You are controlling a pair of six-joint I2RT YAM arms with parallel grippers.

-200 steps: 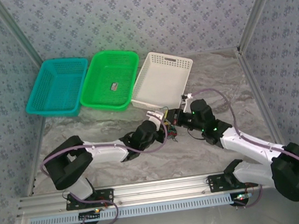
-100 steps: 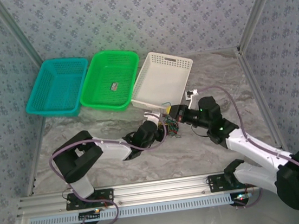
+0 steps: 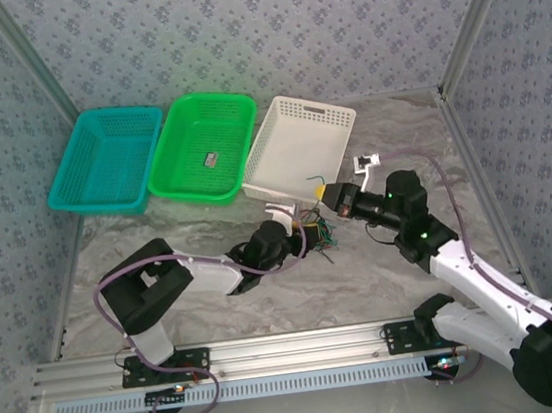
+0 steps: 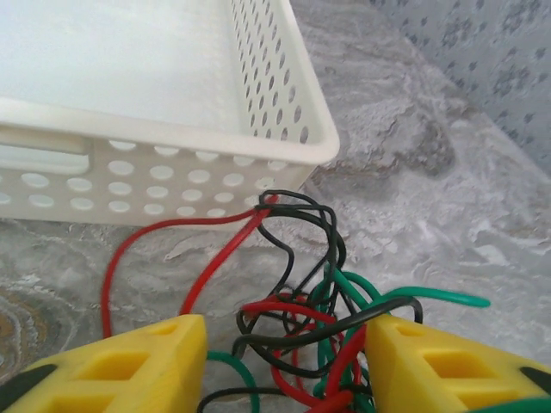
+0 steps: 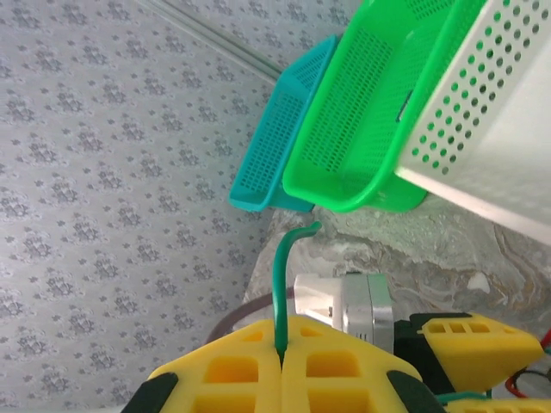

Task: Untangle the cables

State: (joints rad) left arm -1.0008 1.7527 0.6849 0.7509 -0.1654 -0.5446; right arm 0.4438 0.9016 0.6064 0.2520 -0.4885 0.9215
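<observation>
Since a second ago the right arm has drawn back toward its own side, carrying the right claw (image 3: 323, 192) away from the knot, so a gap has opened between it and the left claw (image 4: 284, 353). The right claw's yellow fingers are pressed together on one green cable (image 5: 277, 275), whose free end curls up above them. Whether its other end has come clear of the bundle cannot be told. The left claw is spread wide, its two fingers either side of the cables (image 4: 301, 292), which lie on the worktop (image 3: 366, 281) just beside the corner of the white basket (image 4: 172, 120). Red, black and green strands there loop over and through one another, and one red loop trails out along the basket wall. By this showing the job is at an early stage: at best one strand is being teased out, and the main snarl remains to be parted wire by wire.
</observation>
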